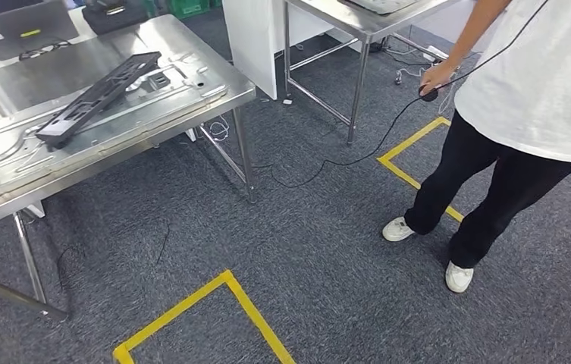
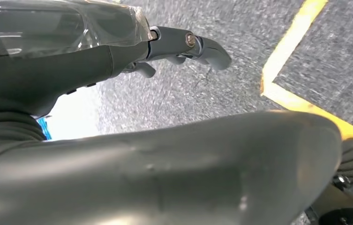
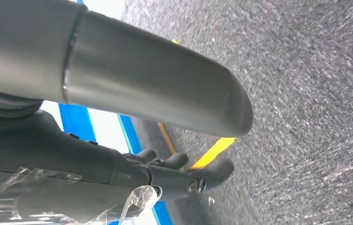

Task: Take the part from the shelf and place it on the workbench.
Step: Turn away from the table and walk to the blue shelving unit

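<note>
A long black frame-like part (image 1: 100,95) lies slanted on a ribbed metal sheet on the steel workbench (image 1: 218,97) at the upper left of the head view. My left hand (image 2: 174,47) hangs over grey carpet, its fingers loosely extended with nothing in them. Over the carpet too hangs my right hand (image 3: 179,176), fingers apart and holding nothing. Neither hand is near the part.
A person (image 1: 525,98) stands at the right, holding a small black device (image 1: 428,93) with a cable trailing across the floor. A second steel table (image 1: 362,26) stands behind. Yellow tape marks (image 1: 214,303) lie on the carpet. A laptop (image 1: 24,30) sits at the workbench's far end.
</note>
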`<action>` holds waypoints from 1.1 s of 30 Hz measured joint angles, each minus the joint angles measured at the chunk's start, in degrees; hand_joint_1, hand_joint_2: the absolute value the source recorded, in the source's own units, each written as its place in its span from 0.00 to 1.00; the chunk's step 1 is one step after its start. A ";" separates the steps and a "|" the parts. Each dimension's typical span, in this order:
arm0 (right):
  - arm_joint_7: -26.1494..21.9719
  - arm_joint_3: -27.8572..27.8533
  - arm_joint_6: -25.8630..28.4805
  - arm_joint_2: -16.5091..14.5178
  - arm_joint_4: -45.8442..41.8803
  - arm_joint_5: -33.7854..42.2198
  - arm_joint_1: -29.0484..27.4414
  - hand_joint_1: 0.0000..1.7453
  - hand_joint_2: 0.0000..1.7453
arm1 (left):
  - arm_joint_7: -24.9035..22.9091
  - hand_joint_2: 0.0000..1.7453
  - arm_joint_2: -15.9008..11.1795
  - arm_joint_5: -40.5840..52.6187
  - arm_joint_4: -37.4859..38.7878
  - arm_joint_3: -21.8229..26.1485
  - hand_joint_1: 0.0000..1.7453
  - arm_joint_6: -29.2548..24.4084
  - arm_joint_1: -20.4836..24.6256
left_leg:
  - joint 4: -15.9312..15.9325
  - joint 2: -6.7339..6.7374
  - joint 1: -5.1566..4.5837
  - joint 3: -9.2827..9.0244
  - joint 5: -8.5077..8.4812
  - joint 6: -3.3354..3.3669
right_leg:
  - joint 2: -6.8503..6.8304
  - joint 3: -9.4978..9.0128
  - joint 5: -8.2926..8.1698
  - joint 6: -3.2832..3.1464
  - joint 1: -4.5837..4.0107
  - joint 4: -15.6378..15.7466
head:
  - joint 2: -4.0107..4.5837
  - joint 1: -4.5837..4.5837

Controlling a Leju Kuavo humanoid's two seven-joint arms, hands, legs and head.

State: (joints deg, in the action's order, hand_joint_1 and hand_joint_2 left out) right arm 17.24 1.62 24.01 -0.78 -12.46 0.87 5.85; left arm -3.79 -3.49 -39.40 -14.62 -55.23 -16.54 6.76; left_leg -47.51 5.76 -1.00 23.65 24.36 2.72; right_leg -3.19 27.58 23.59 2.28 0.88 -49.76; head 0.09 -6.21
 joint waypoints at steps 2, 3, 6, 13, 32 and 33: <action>0.18 0.00 0.00 -0.01 0.01 -0.01 -0.06 0.00 0.00 | 0.01 0.00 0.00 -0.11 -0.02 0.00 0.00 0.08 0.17 | -0.63 -0.24 0.21 0.06 0.80 -0.56 | 1.22 0.15 -0.26 -0.73 0.04 0.16 | 0.00 0.01; 0.29 0.00 0.00 -0.02 0.01 -0.02 -0.01 0.00 0.00 | 0.03 0.00 0.01 -0.17 -0.03 0.00 0.00 0.14 0.21 | -2.49 -1.34 0.38 0.83 2.15 -0.89 | 1.76 0.22 -0.45 -1.09 0.12 0.28 | 0.00 0.01; 0.53 0.00 -0.01 -0.02 0.02 -0.14 0.25 0.00 0.00 | 0.05 0.00 0.02 -0.56 -0.07 0.00 0.00 0.30 -0.07 | -15.56 -4.70 0.77 6.91 8.72 -1.57 | 3.40 0.62 -0.88 -1.73 0.10 0.44 | 0.01 0.02; 0.80 0.00 -0.04 -0.15 0.02 -0.16 0.24 0.00 0.00 | 0.46 0.00 -0.05 -1.32 -0.07 0.00 0.00 0.88 -0.20 | -3.09 -8.85 0.38 1.95 0.64 0.17 | 8.26 0.89 -1.49 -1.14 -0.10 0.33 | 0.01 0.01; 0.86 0.00 -0.38 0.13 0.10 0.31 -0.05 0.00 0.00 | 0.93 0.00 1.46 -1.99 -0.15 0.00 0.00 -2.13 0.08 | -0.88 0.64 -0.24 0.68 0.30 0.09 | 0.67 -0.75 0.70 -0.43 -0.15 0.13 | 0.00 0.05; 0.86 0.00 -0.38 0.11 0.10 0.33 -0.03 0.00 0.00 | 0.93 0.00 1.49 -2.03 -0.16 0.00 0.00 -2.14 0.14 | -2.00 -0.14 -0.07 1.07 1.25 -0.25 | 1.27 -0.66 0.53 -0.74 -0.09 0.20 | 0.01 0.06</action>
State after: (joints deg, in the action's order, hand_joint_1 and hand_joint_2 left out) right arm 18.10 1.62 23.63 -0.66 -12.35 1.20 5.81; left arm -2.86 -2.00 -41.44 -14.78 -55.23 -18.68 6.90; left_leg -49.52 5.62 -1.07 24.72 25.62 2.47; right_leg -1.92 26.92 24.12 1.54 0.79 -49.57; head 0.10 -6.15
